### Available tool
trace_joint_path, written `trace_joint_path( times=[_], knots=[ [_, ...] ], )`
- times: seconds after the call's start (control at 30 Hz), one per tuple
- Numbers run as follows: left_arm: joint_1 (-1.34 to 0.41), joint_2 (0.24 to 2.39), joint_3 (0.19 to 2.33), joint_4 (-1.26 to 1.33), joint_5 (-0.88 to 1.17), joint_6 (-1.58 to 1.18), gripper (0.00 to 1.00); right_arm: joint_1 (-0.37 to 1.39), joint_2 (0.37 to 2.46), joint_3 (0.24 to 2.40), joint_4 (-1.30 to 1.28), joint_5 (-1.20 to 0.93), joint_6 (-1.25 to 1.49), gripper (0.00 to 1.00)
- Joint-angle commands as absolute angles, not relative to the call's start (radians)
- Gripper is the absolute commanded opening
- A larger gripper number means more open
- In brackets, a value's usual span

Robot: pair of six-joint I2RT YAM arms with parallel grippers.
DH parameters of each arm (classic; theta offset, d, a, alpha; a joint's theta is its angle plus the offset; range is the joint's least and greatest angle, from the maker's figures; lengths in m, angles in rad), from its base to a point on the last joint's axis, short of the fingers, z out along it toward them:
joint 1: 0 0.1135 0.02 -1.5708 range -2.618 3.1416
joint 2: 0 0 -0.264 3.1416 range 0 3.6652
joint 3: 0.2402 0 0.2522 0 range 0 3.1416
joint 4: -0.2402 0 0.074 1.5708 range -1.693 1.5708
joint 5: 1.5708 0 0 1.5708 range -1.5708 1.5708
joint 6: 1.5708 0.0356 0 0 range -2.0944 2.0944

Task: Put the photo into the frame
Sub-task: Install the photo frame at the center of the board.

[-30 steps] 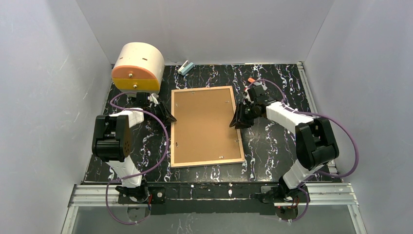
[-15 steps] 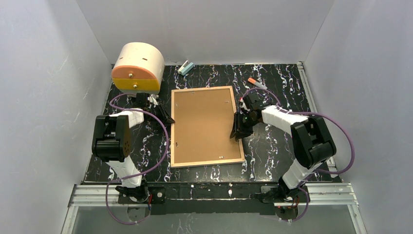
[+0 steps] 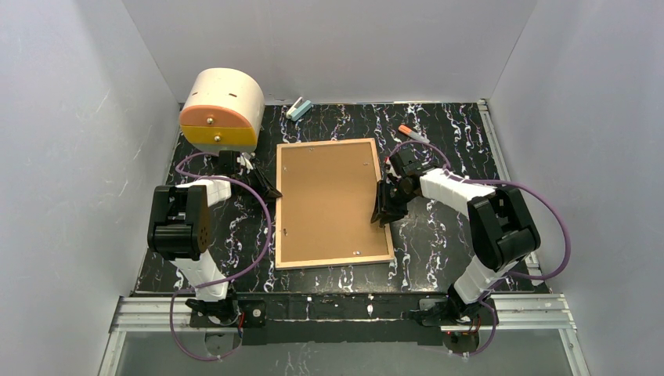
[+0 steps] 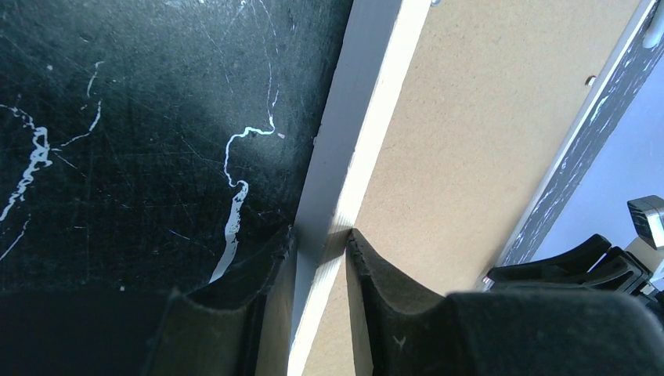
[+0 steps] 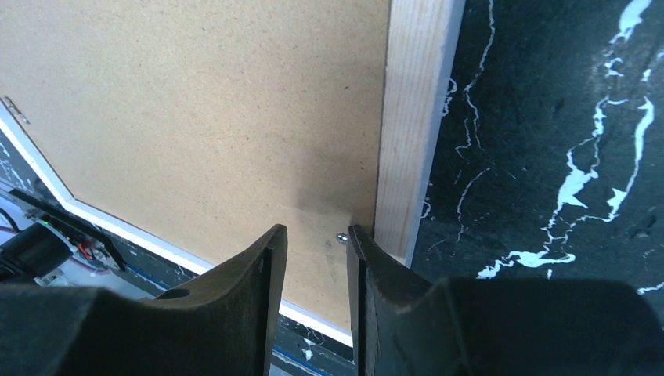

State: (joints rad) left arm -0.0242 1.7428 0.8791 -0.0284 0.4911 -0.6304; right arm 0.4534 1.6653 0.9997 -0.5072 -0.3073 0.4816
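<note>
Wood-rimmed, stiff, probably fragile, the frame (image 3: 333,262) lies face-down; left claw (image 4: 319,233) pinches its thin rim, right claw (image 5: 315,231) hangs parted by a clip (image 5: 342,236).

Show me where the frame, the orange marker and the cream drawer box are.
frame (image 3: 333,261), top view, near wooden rim
orange marker (image 3: 412,133), top view, mid body
cream drawer box (image 3: 227,94), top view, rounded top

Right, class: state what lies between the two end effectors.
The frame, backing board up, lies between the left end effector and right end effector, seen in top view.
</note>
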Motion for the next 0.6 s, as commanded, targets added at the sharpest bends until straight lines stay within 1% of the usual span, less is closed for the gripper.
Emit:
trace_joint_path(
  times=[0.0,0.23,0.4,0.57],
  knots=[
    [-0.029,1.756,0.855,-0.075,0.446,-0.644,0.09,0.453,1.654,1.029,-0.564,-0.233,0.468,0.43],
    [-0.028,1.752,0.856,-0.077,0.441,-0.648,0.07,0.453,1.645,1.020,-0.575,-0.234,0.457,0.43],
    [-0.028,1.753,0.851,-0.058,0.446,-0.684,0.04,0.453,1.672,1.021,-0.635,-0.307,0.419,0.42],
    [-0.027,1.751,0.809,0.025,0.466,-0.780,0.00,0.453,1.697,1.032,-0.704,-0.399,0.378,0.41]
  ],
)
